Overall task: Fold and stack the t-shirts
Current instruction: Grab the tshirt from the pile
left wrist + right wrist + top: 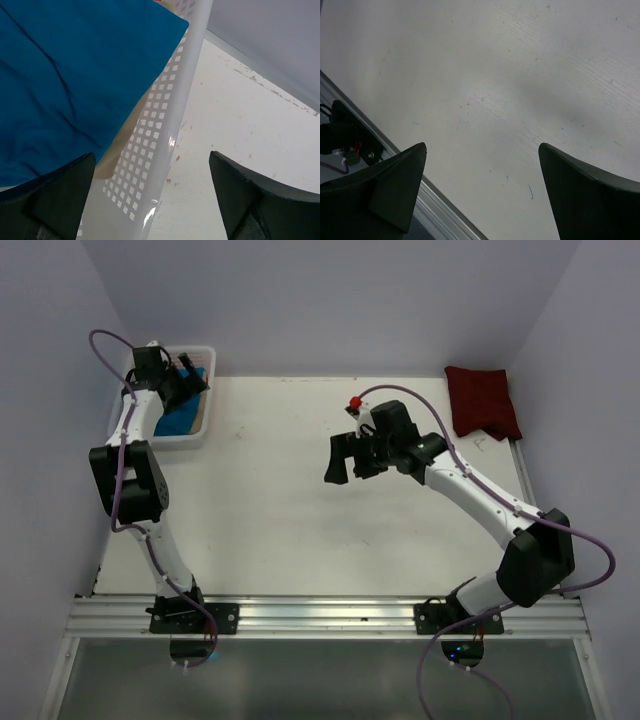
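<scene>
L gripper (152, 175) jaws wide, empty, over basket (186, 80) rim, upper left; teal shirt (65, 75) inside. R gripper (350, 456) wide, empty, mid-table (270, 530). Maroon shirt (482, 400) folded upper right, at table edge.

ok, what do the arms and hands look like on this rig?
Both arms match: left arm and right arm have white links, black joint housings, and a purple cable looped alongside. The left hand and right hand are black, two broad wedge-shaped fingers each. Small red part by the right wrist.
</scene>
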Action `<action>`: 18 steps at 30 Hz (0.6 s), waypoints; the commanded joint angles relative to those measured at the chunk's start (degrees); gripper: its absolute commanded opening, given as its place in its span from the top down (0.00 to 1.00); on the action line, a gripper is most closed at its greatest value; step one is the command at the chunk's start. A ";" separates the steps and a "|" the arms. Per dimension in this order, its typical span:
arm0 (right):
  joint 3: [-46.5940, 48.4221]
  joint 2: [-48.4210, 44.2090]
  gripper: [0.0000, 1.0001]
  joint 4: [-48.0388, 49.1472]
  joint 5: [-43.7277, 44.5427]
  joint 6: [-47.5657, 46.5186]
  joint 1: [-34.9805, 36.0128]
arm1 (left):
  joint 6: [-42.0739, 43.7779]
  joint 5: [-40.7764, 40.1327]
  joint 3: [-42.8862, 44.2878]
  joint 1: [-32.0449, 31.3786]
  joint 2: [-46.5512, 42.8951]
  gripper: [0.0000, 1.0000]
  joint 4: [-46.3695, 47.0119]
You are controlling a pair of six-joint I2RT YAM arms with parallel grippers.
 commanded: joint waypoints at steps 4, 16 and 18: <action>-0.82 -1.91 0.01 -0.98 2.42 -0.67 0.12 | 3.44 0.85 2.99 1.12 0.04 0.00 -0.07; -2.05 -2.26 0.01 -1.16 3.03 -0.49 0.12 | 3.89 -11.62 12.12 1.65 8.03 0.05 -8.24; -2.31 -2.35 0.01 -0.98 3.12 -0.40 0.12 | 3.45 -12.59 12.30 1.65 8.74 0.06 -8.33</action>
